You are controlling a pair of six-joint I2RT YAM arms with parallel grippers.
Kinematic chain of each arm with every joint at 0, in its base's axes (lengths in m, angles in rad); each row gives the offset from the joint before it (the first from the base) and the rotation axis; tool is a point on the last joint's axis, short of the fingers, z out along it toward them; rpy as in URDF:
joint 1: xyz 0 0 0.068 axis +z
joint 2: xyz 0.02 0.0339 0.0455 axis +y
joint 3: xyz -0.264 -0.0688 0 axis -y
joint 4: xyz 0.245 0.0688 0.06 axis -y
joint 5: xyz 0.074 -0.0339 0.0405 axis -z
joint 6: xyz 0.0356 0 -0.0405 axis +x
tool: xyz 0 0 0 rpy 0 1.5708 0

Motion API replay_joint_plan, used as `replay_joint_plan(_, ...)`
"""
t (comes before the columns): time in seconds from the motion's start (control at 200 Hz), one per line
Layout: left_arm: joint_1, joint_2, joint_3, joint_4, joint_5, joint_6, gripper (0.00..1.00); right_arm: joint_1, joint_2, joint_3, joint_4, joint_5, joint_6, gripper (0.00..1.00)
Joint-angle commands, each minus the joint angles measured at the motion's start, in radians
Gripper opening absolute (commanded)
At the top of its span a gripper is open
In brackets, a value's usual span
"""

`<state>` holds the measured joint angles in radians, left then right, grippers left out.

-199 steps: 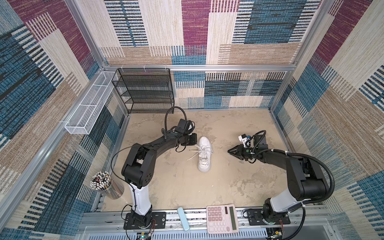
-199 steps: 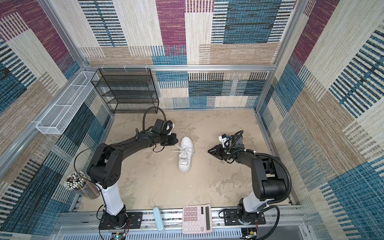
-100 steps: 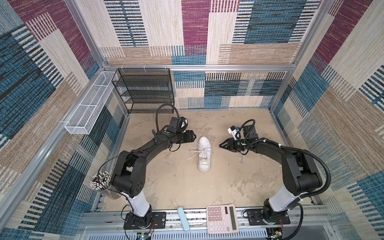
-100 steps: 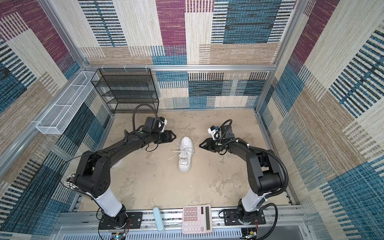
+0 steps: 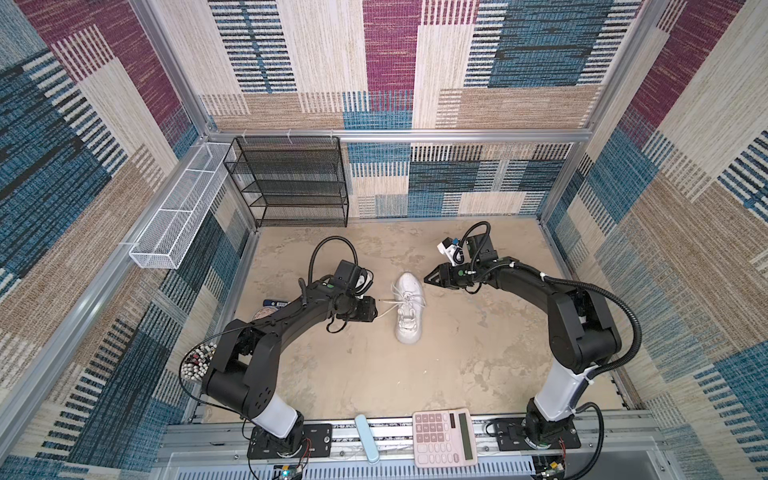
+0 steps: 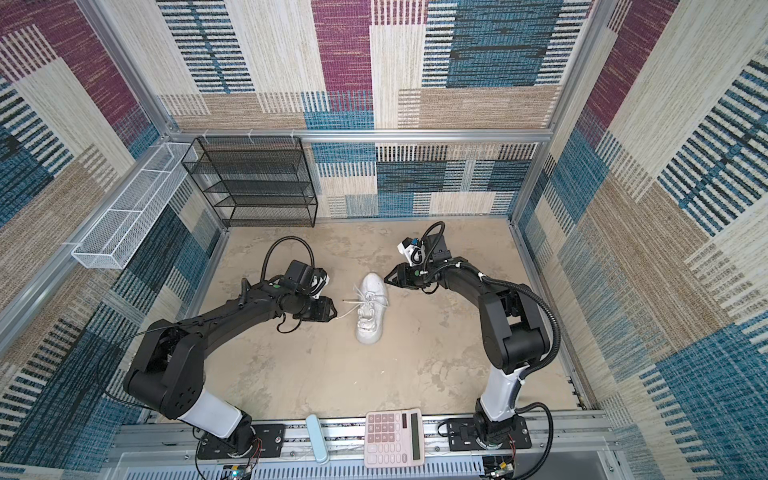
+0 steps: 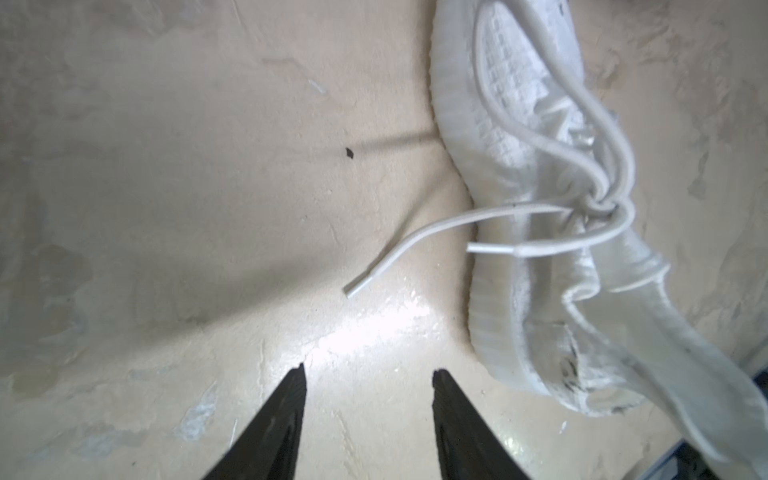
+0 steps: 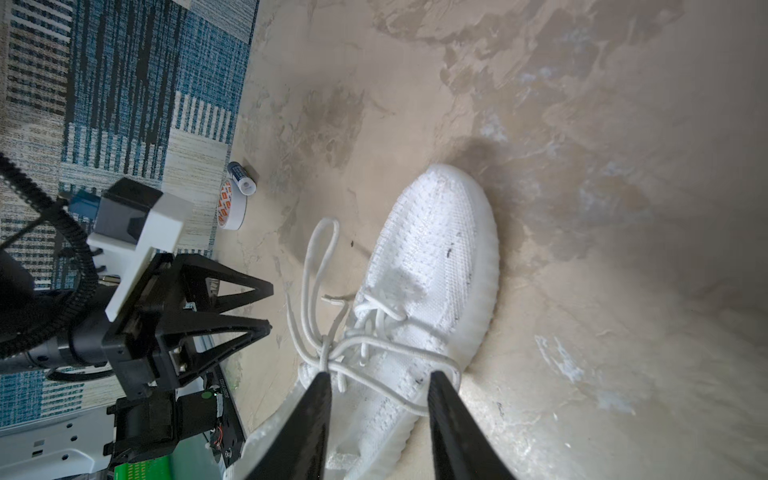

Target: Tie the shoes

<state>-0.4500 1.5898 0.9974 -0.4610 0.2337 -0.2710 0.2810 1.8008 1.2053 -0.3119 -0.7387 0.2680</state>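
white knit sneaker point(image 5: 408, 307), laces point(image 8: 326, 353) seemingly bow-tied; left pincer point(image 7: 369, 370) and right pincer point(image 8: 380, 374) both gape empty

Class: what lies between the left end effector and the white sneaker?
Only the loose end of a thin white lace from the white knit sneaker, on bare beige tabletop; the left wrist view shows it ahead of the open left end effector.
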Motion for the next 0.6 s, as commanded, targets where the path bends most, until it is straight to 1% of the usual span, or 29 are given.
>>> replay_joint_plan(0.0,-0.029,0.027,-0.002,-0.009,-0.082,0.092,0.52,0.0,0.004,0.02,-0.013,0.013,-0.015,0.41)
replay_joint_plan(0.095,-0.072,0.07,0.013,0.019,-0.168,0.129,0.5,0.001,0.003,0.025,-0.019,0.015,-0.018,0.41)
replay_joint_plan(0.19,-0.105,0.098,0.023,0.045,-0.224,0.167,0.5,0.0,0.004,0.031,-0.037,0.023,-0.031,0.41)
replay_joint_plan(0.316,-0.119,0.107,0.009,0.11,-0.237,0.191,0.52,-0.002,-0.007,0.021,-0.048,0.037,-0.043,0.41)
replay_joint_plan(0.446,-0.119,0.124,0.019,0.132,-0.247,0.201,0.51,-0.002,-0.012,0.005,-0.042,0.035,-0.04,0.41)
replay_joint_plan(0.511,-0.118,0.143,0.03,0.136,-0.246,0.211,0.5,-0.002,-0.011,0.002,-0.042,0.035,-0.039,0.41)
replay_joint_plan(0.596,-0.118,0.168,0.043,0.136,-0.234,0.214,0.45,-0.003,-0.011,0.003,-0.046,0.038,-0.041,0.41)
